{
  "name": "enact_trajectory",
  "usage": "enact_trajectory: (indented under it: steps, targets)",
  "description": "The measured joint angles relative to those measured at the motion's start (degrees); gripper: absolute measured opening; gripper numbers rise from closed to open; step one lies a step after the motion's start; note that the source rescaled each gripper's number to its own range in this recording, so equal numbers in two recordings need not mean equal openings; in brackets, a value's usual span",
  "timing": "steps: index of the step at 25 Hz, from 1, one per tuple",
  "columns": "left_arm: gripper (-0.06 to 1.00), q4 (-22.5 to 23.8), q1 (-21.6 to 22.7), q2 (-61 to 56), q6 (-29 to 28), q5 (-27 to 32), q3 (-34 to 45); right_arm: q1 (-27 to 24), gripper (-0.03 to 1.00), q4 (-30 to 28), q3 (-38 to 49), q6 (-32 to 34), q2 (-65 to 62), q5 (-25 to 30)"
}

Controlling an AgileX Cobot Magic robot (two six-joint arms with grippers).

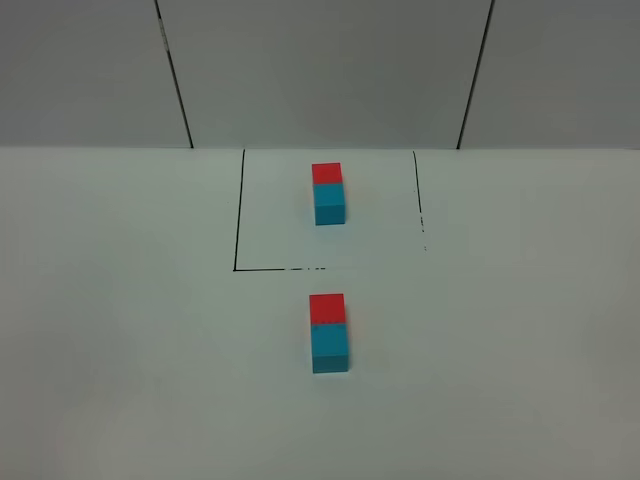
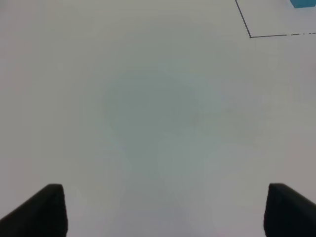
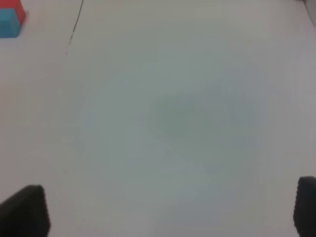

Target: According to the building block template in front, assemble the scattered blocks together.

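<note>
Already looks done, or nearly: red block (image 1: 326,308) and teal block (image 1: 330,349) sitting touching in one line, red behind, teal in front, same order as the building block template (image 1: 328,193). Both found just in front of the black outlined square (image 1: 239,215), near its front line, with the template inside that square toward its back. Maybe only a small check of the join left. Nothing else seen near the square on the white table (image 1: 120,330), so nothing blocking. Left gripper (image 2: 163,210) spread wide, holding nothing, off to one side of the square. Right gripper (image 3: 170,210) spread wide too, also empty.
</note>
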Motion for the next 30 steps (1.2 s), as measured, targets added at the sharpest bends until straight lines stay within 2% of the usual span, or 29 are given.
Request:
enact_trajectory:
  steps: [30]
  targets:
    - [0.88, 0.0, 0.0, 0.0, 0.0, 0.0, 0.0, -0.97, 1.0, -0.14, 0.0, -0.21, -0.04, 0.0]
